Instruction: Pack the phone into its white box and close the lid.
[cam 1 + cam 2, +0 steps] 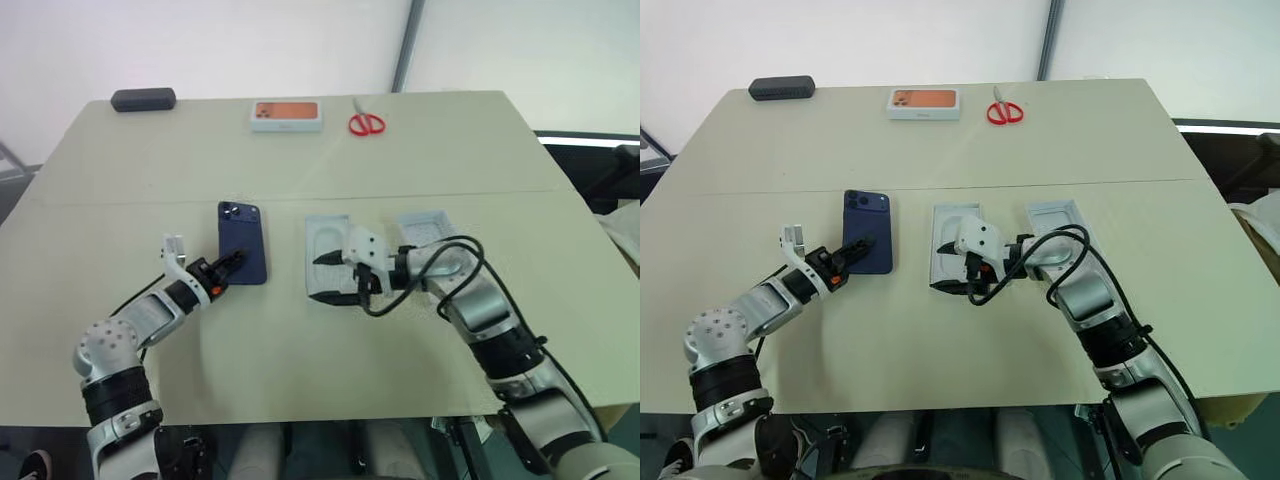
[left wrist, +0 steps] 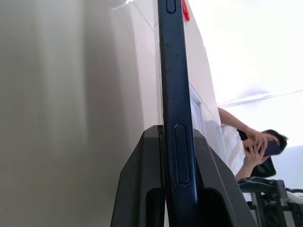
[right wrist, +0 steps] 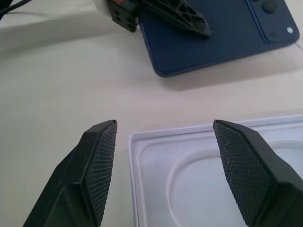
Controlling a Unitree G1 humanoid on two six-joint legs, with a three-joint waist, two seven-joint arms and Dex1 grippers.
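The left gripper (image 1: 232, 264) has its fingers closed on the phone (image 1: 241, 255) by its edge. The right gripper (image 3: 161, 165) hovers wide apart and empty above an open white tray (image 1: 327, 252) beside it on the bench (image 1: 300, 170). The step in hand seems the carrying; next the phone must go level into the tray.

My left gripper (image 1: 232, 263) is clamped tight, arm reaching forward and rightward. My right gripper (image 1: 325, 279) points left, fingers (image 3: 100, 165) spread wide.
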